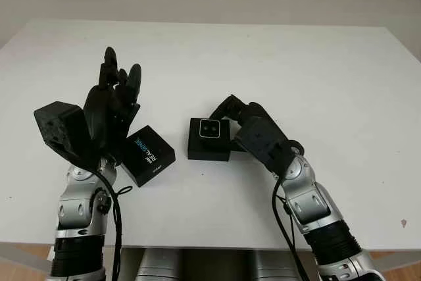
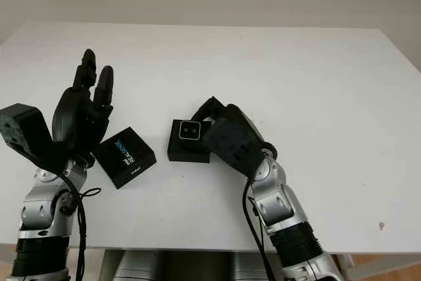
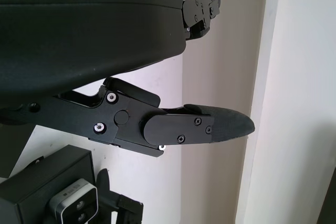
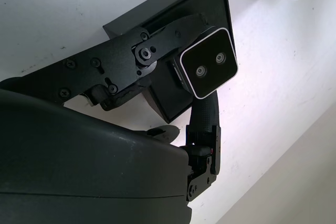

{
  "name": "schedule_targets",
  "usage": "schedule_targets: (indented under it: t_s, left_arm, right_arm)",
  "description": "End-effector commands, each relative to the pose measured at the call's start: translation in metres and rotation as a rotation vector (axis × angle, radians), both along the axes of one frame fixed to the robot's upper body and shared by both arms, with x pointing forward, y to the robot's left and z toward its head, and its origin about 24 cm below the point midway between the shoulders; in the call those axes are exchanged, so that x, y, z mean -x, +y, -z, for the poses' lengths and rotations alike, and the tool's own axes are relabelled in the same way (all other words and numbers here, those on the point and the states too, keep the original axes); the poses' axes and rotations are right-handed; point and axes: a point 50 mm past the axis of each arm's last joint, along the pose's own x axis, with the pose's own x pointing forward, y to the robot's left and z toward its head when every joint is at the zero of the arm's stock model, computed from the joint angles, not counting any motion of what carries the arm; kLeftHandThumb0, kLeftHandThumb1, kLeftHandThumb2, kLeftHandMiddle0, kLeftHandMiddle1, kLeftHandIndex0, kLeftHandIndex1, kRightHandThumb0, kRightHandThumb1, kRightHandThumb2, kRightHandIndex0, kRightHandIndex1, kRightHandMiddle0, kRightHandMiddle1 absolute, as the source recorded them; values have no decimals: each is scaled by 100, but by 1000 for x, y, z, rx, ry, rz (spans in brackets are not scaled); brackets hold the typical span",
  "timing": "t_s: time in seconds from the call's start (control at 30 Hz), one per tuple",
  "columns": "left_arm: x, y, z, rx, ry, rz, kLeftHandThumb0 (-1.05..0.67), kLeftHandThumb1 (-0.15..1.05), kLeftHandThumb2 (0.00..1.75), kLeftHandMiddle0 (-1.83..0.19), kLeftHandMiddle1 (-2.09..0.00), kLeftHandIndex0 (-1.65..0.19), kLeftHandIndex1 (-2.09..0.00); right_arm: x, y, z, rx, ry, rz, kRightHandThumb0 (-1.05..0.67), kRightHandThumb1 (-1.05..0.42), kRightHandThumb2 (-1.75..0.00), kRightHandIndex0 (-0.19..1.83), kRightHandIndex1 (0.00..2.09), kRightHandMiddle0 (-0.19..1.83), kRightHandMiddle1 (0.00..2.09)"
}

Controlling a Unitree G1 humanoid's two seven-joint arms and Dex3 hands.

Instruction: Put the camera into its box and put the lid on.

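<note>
white bench (image 1: 316, 70) carries everything. left hand (image 1: 112, 106) raised, open, holding nothing, above the lid (image 1: 146, 154) lying flat. right hand (image 1: 231, 118) has its fingers closed round the camera (image 1: 210, 128), set over the open box (image 1: 208, 147) mid-bench.

A plain white table (image 1: 276, 64) carried everything. Some way back from its front edge, roughly at the middle, sat the open black box (image 1: 208, 147), flat on the tabletop. Just to the left of the box, a short gap of bare white between them, lay the black lid (image 1: 147, 155), turned at an angle to the box, its printed blue and white lettering facing up. Beyond the box, toward the far edge, the tabletop ran bare and white. To the right of the box, well apart and close to the front right corner, a small dark speck (image 1: 403, 224) marked the surface.
</note>
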Motion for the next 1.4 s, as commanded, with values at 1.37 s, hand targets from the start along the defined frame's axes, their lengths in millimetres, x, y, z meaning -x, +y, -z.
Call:
schedule_targets:
  t_s: [1.37]
  left_arm:
    - [2,-2,-7,4,-27,10,-69,105,38,19,0,19,0]
  right_arm:
    - [6,-8,5,123,-74,58,-49,-88,-5,31,2,10,147]
